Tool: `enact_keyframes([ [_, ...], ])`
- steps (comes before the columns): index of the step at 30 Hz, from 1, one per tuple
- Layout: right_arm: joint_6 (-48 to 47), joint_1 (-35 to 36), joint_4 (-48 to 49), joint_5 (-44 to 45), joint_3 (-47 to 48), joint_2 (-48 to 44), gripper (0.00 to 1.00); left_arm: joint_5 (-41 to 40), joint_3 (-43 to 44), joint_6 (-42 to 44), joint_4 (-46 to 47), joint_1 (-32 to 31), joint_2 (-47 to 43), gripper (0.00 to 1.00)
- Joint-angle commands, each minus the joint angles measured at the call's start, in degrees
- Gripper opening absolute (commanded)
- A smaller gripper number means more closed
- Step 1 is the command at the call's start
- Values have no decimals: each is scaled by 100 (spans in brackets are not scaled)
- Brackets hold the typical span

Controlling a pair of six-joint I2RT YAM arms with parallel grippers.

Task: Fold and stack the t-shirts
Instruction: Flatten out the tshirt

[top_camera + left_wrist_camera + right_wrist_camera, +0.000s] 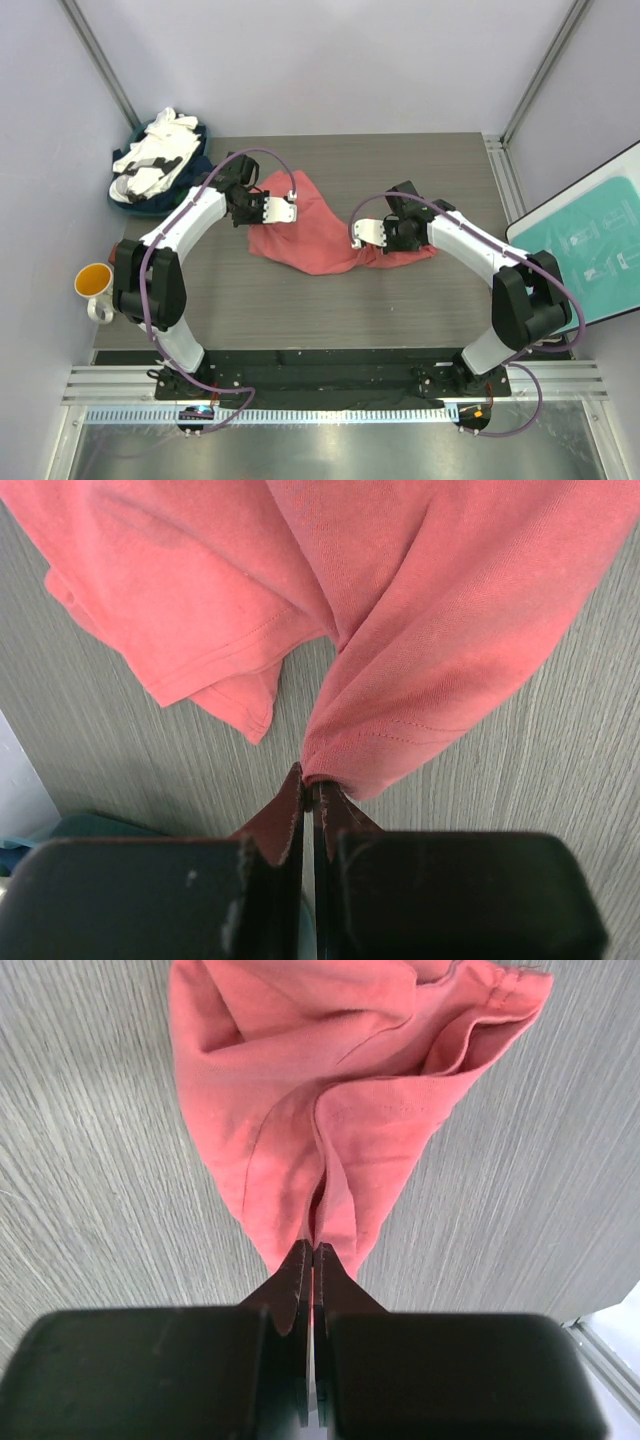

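A coral-red t-shirt (318, 243) lies bunched and stretched across the middle of the grey table (400, 300). My left gripper (290, 209) is at its upper left end, and in the left wrist view the left gripper (310, 780) is shut on a folded edge of the coral-red t-shirt (420, 650). My right gripper (358, 236) is at the shirt's right side. The right wrist view has the right gripper (314, 1250) pinching a gathered corner of the red cloth (290, 1110). The cloth hangs in folds between the two grips.
A heap of white and dark navy t-shirts (158, 162) sits at the table's back left corner. An orange-lined mug (93, 285) stands off the left edge. A teal board (590, 240) leans at the right.
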Motion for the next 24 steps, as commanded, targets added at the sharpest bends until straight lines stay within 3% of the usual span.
enact_keyframes([
  [1,-18,-3,-106,79,302,53,1,56,173,30,133,-27,-39,0],
  [8,35,-47,34,97,338,141,1,21,120,56,159,-27,-22,0],
  [15,202,-222,2053,1353,188,351,1,65,-64,144,282,-36,207,0],
  [19,61,-398,2697,1749,285,579,1,56,-135,92,493,-62,408,0],
  [21,17,-442,3003,1915,346,650,1,-75,-222,92,668,-89,505,7],
  [24,-27,-504,3311,2109,425,808,1,-408,-302,5,948,-124,760,39],
])
